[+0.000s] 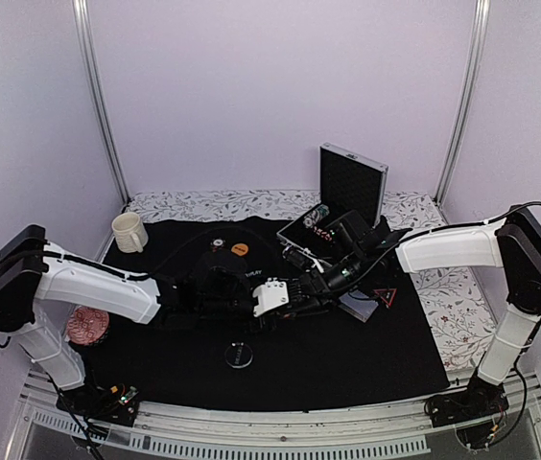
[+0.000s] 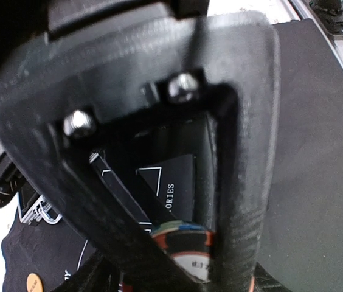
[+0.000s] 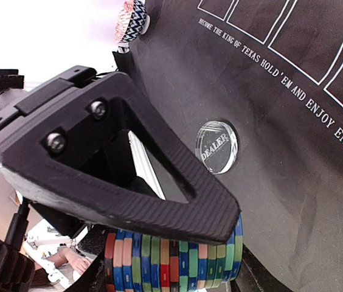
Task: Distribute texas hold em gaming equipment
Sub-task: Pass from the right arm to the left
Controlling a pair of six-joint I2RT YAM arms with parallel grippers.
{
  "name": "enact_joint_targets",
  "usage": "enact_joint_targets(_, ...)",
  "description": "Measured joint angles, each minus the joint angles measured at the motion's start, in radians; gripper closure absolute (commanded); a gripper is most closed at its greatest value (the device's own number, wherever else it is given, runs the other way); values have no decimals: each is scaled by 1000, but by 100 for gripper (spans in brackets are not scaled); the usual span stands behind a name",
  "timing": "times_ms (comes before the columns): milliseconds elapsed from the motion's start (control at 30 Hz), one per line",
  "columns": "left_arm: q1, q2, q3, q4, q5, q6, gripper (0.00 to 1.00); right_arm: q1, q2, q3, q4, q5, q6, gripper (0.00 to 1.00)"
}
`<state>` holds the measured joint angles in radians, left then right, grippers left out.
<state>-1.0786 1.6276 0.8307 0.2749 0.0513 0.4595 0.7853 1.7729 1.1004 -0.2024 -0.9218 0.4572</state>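
Observation:
A row of striped poker chips [image 3: 159, 267] lies edge-on under the finger of my right gripper [image 3: 180, 252], which is shut on it. In the left wrist view the row's end chip [image 2: 193, 255], black and orange with a white centre, shows at the bottom of the gap between the fingers of my left gripper [image 2: 190, 264], and it looks shut on it. Over the middle of the black mat [image 1: 347, 364] the left gripper [image 1: 282, 295] and the right gripper [image 1: 301, 287] meet. A clear dealer disc [image 1: 239, 356] lies in front of them. The triangle marker [image 1: 385, 296] and grey cards [image 1: 359, 306] are to the right.
The open silver case [image 1: 352, 180] stands at the back, behind the right arm. A cream mug [image 1: 129, 231] is at the back left. An orange disc [image 1: 241, 249] and a small dark disc [image 1: 218, 243] lie behind the grippers. A reddish patterned disc [image 1: 88, 326] sits left of the mat.

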Motion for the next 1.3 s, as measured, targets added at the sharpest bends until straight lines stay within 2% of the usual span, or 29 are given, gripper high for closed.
enact_joint_targets(200, 10, 0, -24, 27, 19, -4, 36, 0, 0, 0, 3, -2, 3, 98)
enact_joint_targets(633, 13, 17, -32, 43, 24, 1, 48, 0, 0, 0, 6, -2, 4, 98)
enact_joint_targets(733, 14, 23, -32, 43, 21, 2, 49, 0, 0, 0, 6, -2, 9, 98)
enact_joint_targets(867, 14, 23, -32, 44, 19, 1, 43, 0, 0, 0, 7, -2, 14, 98)
enact_joint_targets(1300, 14, 23, -32, 51, 20, -2, 47, 0, 0, 0, 9, -2, 15, 98)
